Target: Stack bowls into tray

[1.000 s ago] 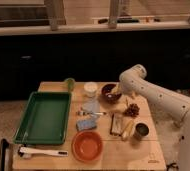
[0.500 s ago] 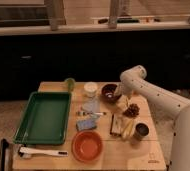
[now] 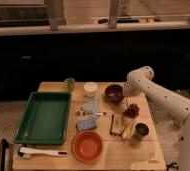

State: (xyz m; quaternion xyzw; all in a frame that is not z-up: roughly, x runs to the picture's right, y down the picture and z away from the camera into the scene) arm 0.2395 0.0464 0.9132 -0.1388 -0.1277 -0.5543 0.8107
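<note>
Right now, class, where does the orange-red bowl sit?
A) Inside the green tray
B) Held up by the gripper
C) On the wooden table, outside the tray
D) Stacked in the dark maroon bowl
C: the orange-red bowl rests on the wooden table just right of the green tray, while the gripper is far back by the dark maroon bowl.

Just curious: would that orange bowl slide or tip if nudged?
The orange bowl looks wide and shallow, so it likely slides rather than tips. Its smooth, moulded look suggests stiff and slippery. The claw is at the dark bowl.
</note>
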